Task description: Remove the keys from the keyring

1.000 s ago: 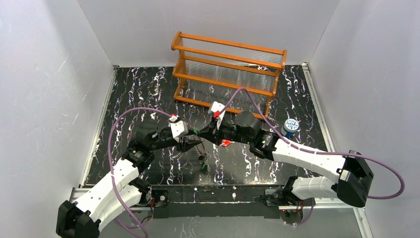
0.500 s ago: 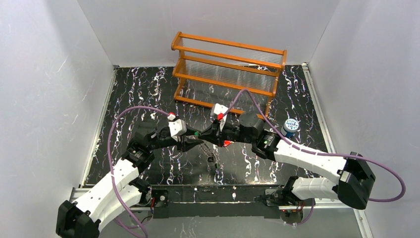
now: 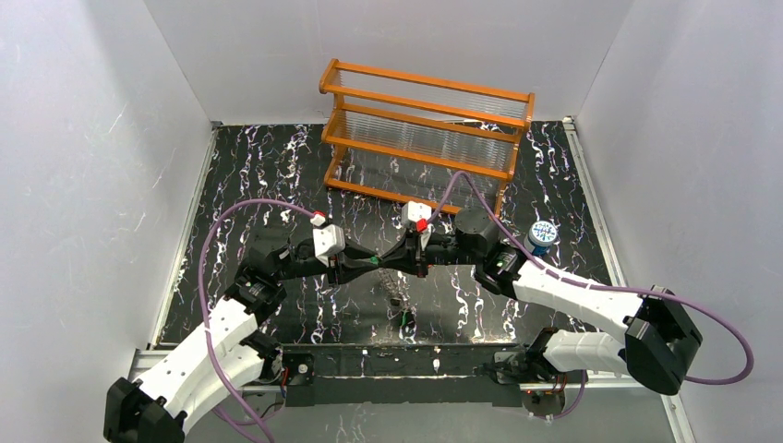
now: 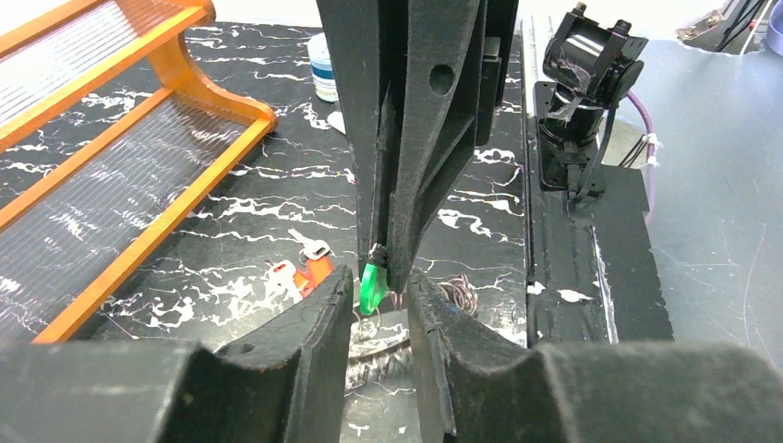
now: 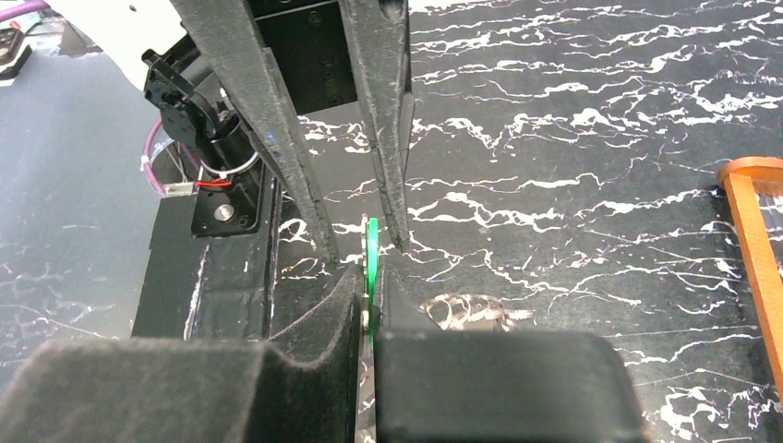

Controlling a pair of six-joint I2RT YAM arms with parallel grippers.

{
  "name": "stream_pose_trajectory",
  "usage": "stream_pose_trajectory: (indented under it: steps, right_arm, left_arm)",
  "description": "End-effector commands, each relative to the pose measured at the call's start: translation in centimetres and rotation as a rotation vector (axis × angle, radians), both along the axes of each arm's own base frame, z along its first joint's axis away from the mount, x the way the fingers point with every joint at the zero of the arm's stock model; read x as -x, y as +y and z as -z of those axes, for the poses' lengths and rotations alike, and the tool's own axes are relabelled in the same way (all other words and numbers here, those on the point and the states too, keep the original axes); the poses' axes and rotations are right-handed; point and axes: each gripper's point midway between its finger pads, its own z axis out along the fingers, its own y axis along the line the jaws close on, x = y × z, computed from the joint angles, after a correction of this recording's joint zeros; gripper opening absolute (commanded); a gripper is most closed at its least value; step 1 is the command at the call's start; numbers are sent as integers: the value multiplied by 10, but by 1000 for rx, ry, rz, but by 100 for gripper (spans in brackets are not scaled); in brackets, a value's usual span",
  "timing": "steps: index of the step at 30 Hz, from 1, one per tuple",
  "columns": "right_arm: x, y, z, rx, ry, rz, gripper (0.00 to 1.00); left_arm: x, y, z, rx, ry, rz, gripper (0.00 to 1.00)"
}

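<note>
We clamp a green key in our right hand above the middle of the table, the keyring dangling beneath, our left hand narrowly parted around its head, while a red key on the table looks already freed and the green one is not yet off.

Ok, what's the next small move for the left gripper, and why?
Probably close the left gripper on the green key: it flanks the key head with a gap on either side, while the right gripper pinches the key.
</note>
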Motion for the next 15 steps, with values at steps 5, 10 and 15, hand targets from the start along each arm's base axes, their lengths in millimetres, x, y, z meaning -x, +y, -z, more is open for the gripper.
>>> stream_pose_trajectory:
  steps: [5,10,15]
  right_arm:
    - [11,-3,-31,-108,-131,-85,1]
    - [8,-3,-26,-104,-141,-81,1]
    - [4,-4,-26,-112,-142,-52,1]
  left_arm:
    - [3,-2,-16,30,40,20,27]
    - [1,-7,-22,69,158,5,26]
    - [-5,-3,-36,175,248,-91,36]
